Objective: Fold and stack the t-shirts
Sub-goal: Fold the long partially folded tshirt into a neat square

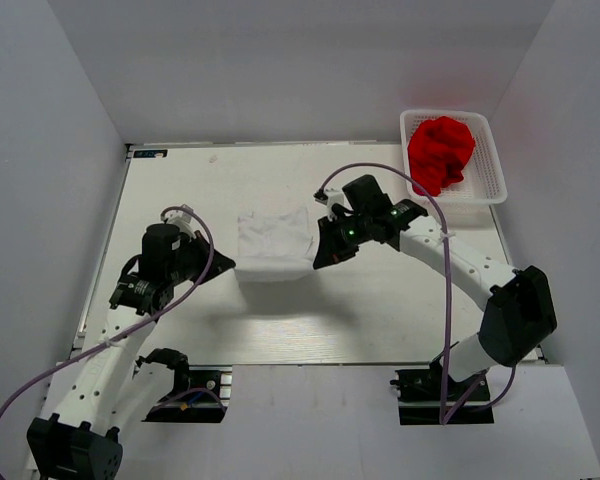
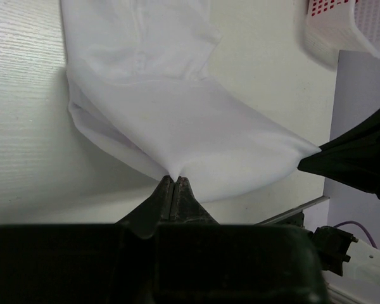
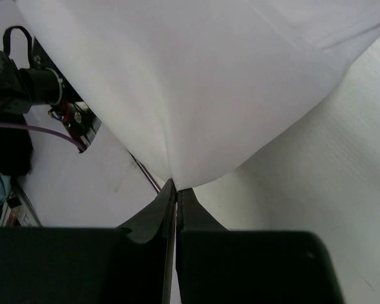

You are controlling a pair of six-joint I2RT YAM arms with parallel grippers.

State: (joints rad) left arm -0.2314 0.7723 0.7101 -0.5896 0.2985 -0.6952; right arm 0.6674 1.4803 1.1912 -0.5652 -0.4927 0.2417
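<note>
I have bare counter (image 1: 280, 330) nearer and beyond the white shirt (image 1: 275, 243); the basket (image 1: 485, 185) blocks the far right corner.

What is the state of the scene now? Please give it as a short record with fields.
white shirt: partly folded on the table, near edge raised
left end effector: shut on the white shirt's near edge, left end
right end effector: shut on the white shirt's near edge, right end
red shirt: crumpled in the basket, far right of the table
stack: not yet begun
</note>
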